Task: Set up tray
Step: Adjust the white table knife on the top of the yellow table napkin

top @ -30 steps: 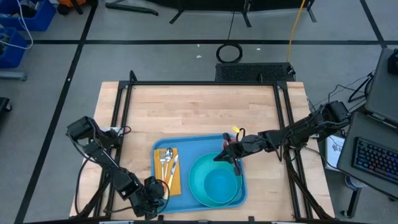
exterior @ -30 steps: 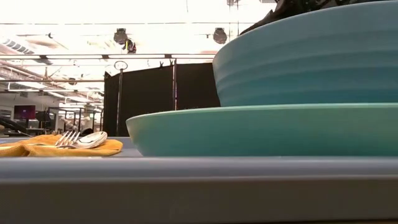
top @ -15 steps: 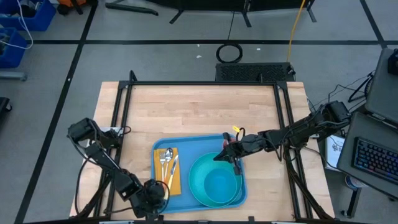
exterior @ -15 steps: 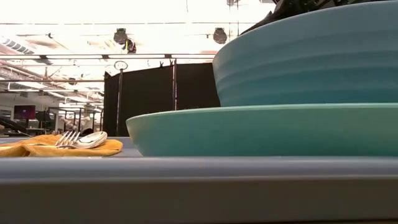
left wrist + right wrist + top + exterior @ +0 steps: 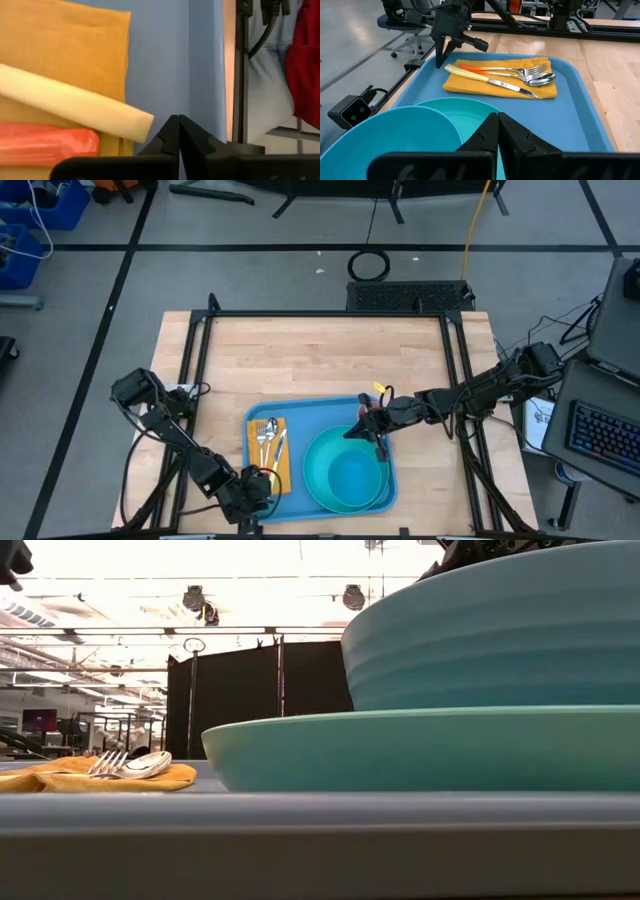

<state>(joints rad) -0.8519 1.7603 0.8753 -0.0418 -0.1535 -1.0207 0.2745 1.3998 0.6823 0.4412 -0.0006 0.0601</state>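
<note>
the large flat blue plastic tray with rounded corners and a low rim lies in the lower middle of the high view, on the near part of the light wooden table. on the left part of the tray there is a yellow cloth napkin, and on this napkin lie a metal fork, a metal spoon and a knife with a cream handle, side by side; one of the pieces has an orange handle. on the right part of the tray stands a round turquoise plate, and in the plate sits a deeper turquoise bowl. in the low view the plate and the bowl fill the right side of the frame, and the napkin with the cutlery is small at the left.

the left gripper is at the lower left of the high view, over the near left corner of the tray, just beside the handle ends of the cutlery. its two fingers are pressed together with nothing between them; whether the tips touch the tray, i cannot tell.

the right gripper is right of centre in the high view, above the far edge of the bowl. its two dark fingers also meet at the tips and hold nothing.
</note>
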